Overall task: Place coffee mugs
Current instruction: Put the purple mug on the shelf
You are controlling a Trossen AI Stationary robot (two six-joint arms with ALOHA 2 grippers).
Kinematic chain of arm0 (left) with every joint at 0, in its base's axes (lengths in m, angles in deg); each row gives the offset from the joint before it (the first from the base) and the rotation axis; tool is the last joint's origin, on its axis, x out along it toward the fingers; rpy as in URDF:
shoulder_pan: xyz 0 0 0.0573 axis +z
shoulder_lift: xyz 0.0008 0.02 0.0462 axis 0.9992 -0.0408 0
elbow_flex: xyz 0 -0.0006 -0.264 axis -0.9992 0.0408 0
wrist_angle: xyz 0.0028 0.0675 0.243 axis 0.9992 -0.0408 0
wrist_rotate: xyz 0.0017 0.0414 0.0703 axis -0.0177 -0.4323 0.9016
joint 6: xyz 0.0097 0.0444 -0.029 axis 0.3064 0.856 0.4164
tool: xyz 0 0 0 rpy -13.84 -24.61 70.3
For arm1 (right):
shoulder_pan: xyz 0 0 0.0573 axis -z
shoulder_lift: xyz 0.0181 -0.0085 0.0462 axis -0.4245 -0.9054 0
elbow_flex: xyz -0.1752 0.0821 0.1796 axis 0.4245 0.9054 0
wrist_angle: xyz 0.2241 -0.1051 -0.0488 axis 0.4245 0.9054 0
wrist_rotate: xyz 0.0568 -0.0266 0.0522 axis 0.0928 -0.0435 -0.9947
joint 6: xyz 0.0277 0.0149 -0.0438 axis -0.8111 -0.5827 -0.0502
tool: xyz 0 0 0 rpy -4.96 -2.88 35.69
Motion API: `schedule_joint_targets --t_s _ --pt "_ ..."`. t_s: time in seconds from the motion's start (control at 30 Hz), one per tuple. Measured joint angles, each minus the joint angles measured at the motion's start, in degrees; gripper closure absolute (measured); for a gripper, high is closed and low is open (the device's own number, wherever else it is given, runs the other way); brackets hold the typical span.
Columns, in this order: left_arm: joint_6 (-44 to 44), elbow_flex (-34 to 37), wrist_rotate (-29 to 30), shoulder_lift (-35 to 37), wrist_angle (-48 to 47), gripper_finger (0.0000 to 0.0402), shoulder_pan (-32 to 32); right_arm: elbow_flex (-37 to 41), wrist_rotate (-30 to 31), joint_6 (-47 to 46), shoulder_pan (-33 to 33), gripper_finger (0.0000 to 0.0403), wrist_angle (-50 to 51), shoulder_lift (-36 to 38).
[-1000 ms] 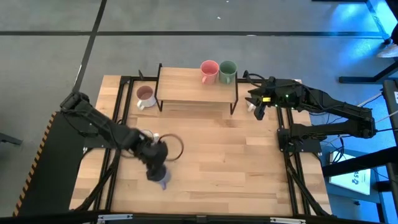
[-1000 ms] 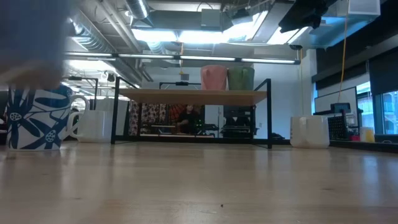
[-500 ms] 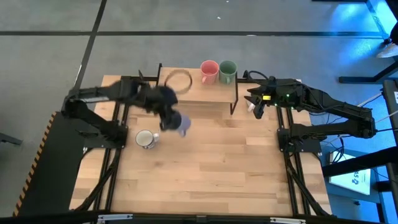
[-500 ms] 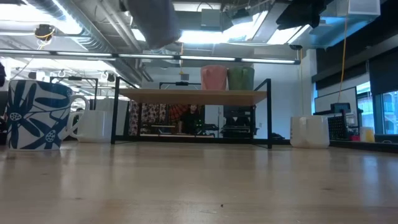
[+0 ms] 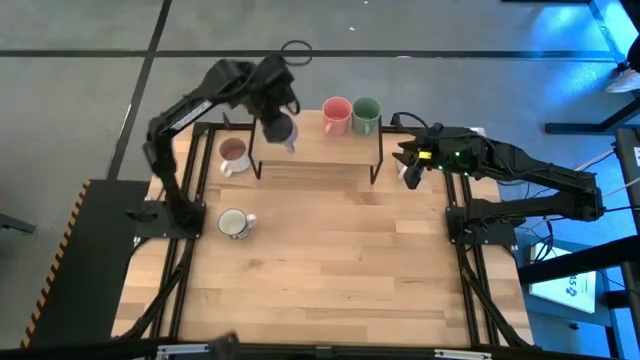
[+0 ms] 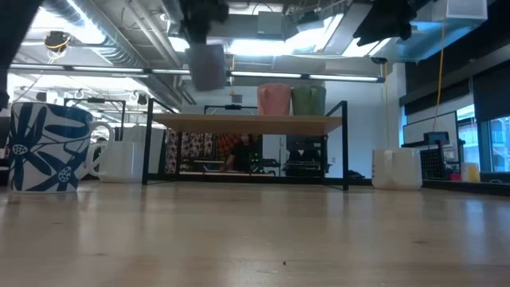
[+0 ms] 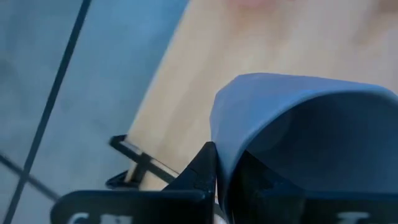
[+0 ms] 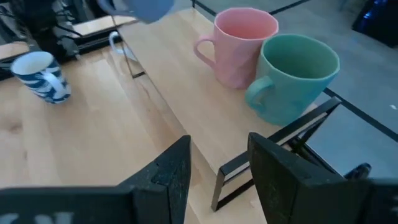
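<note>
My left gripper (image 5: pixel 278 112) is shut on the purple-blue mug (image 5: pixel 284 131) and holds it in the air above the left part of the wooden shelf (image 5: pixel 315 148); the low view shows the mug (image 6: pixel 207 65) well above the shelf board. The coral pink mug (image 5: pixel 336 115) and the green mug (image 5: pixel 366 116) stand side by side on the shelf's right part. A dusty pink mug, white outside (image 5: pixel 233 155), stands on the table left of the shelf. A white mug with blue pattern (image 5: pixel 234 224) stands nearer. My right gripper (image 8: pixel 217 174) is open, waiting right of the shelf. My left gripper holds the purple-blue mug by its rim (image 7: pixel 219 146), with one finger (image 7: pixel 200 177) outside the wall and the other inside. The fingers come from above, pointing down. The mug (image 6: pixel 207 65) hangs below them, roughly upright and lifted clear of shelf and table.
The shelf has a black metal frame (image 5: pixel 378 160) with posts on the table. A white object (image 6: pixel 396 169) stands at the table's right side. Free wooden table lies in the middle and near the front edge.
My left gripper has carried the purple-blue mug from the near left part of the table up and toward the far edge, past the patterned mug, to above the shelf's left part. It stayed shut on the mug. The right arm has kept still.
</note>
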Motion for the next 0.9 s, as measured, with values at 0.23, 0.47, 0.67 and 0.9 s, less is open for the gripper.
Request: schedule_joint_targets --t_s 0.23,0.47,0.67,0.9 --pt "3.8 -10.9 -1.3 -10.8 0.9 0.0385 6.3 0.0 0.9 -0.6 0.0 0.0259 1.5 -3.4" --pt "6.3 -9.5 -11.8 -13.6 5.5 0.0385 9.4 0.0 0.9 -0.7 0.0 0.0259 1.8 -5.4" --pt "9.5 -9.5 -14.7 -14.9 8.6 0.0385 9.8 0.0 1.5 -1.1 0.0 0.0259 1.8 -5.5" --pt "14.2 -9.5 -15.3 -17.0 7.8 0.0385 9.9 0.0 1.9 -1.5 0.0 0.0259 1.9 -5.5"
